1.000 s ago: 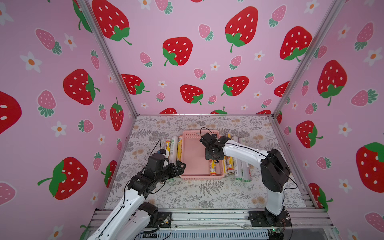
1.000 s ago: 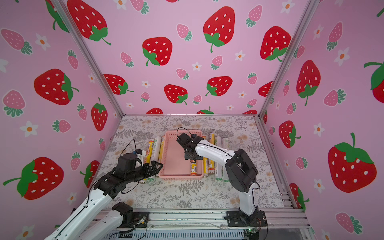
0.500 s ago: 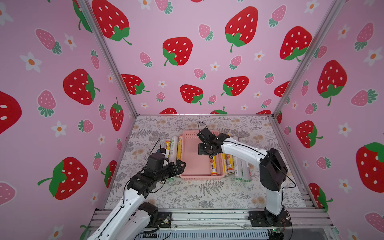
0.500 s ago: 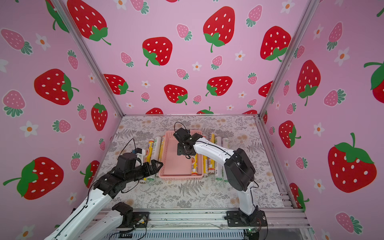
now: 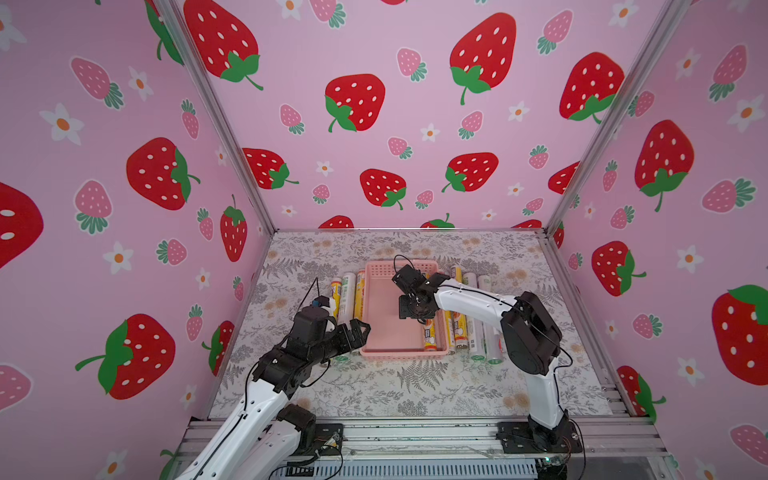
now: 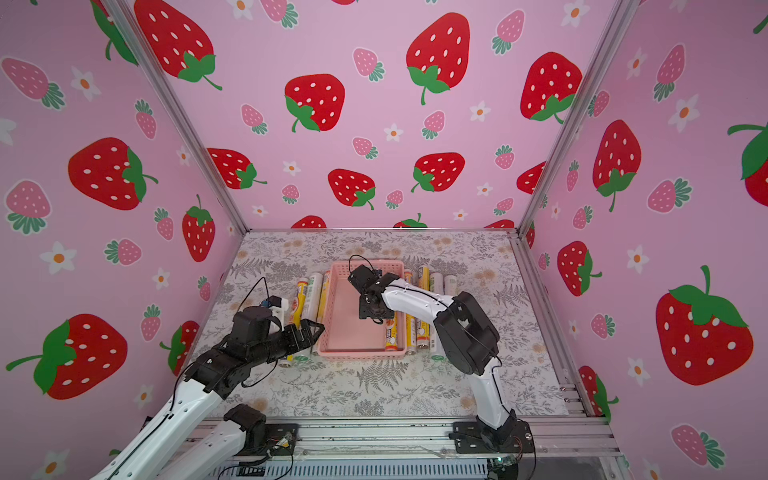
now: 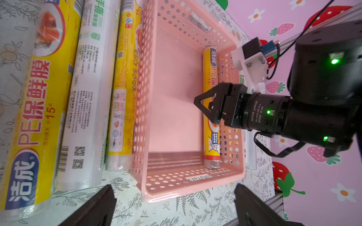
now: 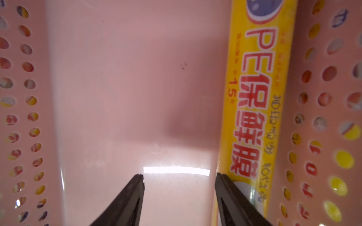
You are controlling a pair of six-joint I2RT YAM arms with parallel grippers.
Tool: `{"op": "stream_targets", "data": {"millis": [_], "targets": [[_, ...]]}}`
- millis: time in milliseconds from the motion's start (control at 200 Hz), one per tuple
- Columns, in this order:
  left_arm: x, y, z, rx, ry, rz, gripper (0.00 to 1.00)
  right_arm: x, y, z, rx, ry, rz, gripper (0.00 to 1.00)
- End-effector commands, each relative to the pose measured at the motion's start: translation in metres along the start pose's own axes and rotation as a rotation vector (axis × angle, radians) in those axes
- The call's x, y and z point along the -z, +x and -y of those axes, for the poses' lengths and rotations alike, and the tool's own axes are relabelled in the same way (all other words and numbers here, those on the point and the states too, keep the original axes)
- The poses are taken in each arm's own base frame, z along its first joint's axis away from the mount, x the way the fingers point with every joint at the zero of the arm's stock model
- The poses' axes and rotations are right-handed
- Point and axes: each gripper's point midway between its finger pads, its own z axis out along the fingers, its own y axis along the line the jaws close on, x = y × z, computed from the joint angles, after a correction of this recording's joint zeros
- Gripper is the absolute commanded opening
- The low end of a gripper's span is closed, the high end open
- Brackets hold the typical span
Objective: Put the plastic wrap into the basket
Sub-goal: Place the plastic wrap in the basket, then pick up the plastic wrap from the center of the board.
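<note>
As seen from above, note left gripper (image 5: 361, 332) jaws spread wide, empty, beside three plastic wrap rolls (image 5: 347, 299) on counter (image 5: 415, 386). Locate one yellow roll (image 7: 212, 144) inside basket (image 5: 399, 353), against right wall, with right gripper (image 8: 179, 176) jaws partly parted, empty, alongside.

Top views look down from high; both wrist views (close in) share the basket (image 7: 176, 187).
</note>
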Motion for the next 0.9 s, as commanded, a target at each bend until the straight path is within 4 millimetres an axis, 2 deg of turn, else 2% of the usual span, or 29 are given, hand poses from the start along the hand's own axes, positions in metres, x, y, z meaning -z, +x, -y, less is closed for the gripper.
{"op": "stream_targets", "data": {"millis": [0, 130, 235, 330, 415, 490, 610, 775, 895], "targets": [[-0.001, 0.000, -0.004, 0.011, -0.018, -0.003, 1.00, 0.017, -0.010, 0.007, 0.015, 0.010, 0.037, 0.63], [-0.001, 0.001, -0.001, 0.014, -0.008, -0.014, 1.00, 0.026, -0.015, 0.013, 0.015, 0.015, 0.057, 0.63], [-0.002, 0.003, -0.001, 0.010, -0.009, -0.026, 1.00, 0.042, -0.021, 0.010, 0.037, -0.023, 0.093, 0.63], [-0.005, 0.006, 0.000, 0.008, -0.004, -0.052, 1.00, 0.071, -0.028, 0.003, 0.065, -0.101, 0.146, 0.63], [-0.007, 0.008, 0.007, 0.007, 0.014, -0.080, 1.00, 0.100, -0.030, 0.015, 0.046, -0.097, 0.193, 0.63], [-0.008, 0.011, 0.024, -0.018, 0.065, -0.109, 1.00, 0.123, -0.026, 0.039, 0.011, -0.054, 0.244, 0.63], [-0.008, 0.015, 0.054, -0.087, 0.098, -0.126, 1.00, 0.141, -0.008, 0.093, -0.056, 0.075, 0.293, 0.64], [-0.019, 0.027, 0.078, -0.132, 0.117, -0.152, 1.00, 0.142, 0.031, 0.172, -0.204, 0.226, 0.239, 0.65], [-0.026, 0.035, 0.084, -0.155, 0.108, -0.170, 1.00, 0.135, 0.047, 0.207, -0.311, 0.239, 0.246, 0.68]]}}
